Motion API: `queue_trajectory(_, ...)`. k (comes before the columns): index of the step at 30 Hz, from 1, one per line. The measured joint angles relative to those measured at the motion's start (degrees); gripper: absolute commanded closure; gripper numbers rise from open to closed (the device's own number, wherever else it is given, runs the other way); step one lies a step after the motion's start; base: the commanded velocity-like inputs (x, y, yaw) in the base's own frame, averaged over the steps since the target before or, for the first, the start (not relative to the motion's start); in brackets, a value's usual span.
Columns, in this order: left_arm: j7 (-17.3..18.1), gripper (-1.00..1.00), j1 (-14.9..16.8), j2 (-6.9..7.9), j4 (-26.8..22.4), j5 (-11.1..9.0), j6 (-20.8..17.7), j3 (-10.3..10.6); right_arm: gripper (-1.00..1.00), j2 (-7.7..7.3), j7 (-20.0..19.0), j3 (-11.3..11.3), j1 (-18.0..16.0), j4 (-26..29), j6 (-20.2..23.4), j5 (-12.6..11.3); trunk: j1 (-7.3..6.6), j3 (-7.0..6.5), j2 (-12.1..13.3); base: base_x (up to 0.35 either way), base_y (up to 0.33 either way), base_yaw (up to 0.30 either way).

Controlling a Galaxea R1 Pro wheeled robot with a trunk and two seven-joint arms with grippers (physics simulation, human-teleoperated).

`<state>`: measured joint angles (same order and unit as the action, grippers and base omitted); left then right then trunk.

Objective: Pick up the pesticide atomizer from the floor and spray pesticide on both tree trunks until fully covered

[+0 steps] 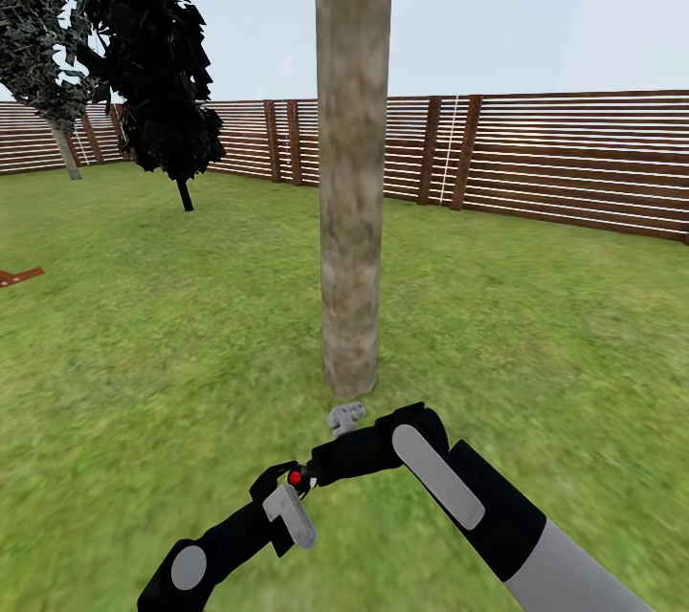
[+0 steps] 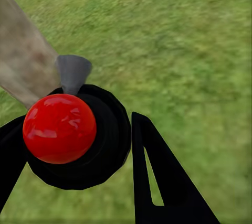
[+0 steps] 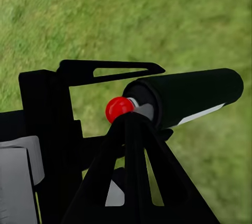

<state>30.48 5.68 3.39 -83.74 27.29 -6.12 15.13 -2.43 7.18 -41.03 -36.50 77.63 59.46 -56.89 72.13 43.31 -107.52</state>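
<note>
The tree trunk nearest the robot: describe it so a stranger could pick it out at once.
Start at the slatted wooden fence across the back of the grass lawn. In front of it, mid-view, stands the tree trunk, a thick, straight, bare column of mottled grey-brown bark rising out of the picture. The dark bush and the leaning tree to the left have far thinner stems.

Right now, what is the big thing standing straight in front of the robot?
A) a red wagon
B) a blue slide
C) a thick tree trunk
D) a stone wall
C: in the head view a thick, mottled grey-brown tree trunk rises from the grass just beyond the robot's arms, with a slatted wooden fence far behind it.
</note>
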Motion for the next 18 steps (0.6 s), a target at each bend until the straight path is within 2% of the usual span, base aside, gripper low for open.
queue_trajectory(18,0.0,1.00,0.0,0.00,0.0,0.0,0.0,0.1,1.00,0.01,0.0,-0.1,0.0,-0.1,-0.2,-0.1,0.00,0.00,0.0,0.000,0.000,0.000)
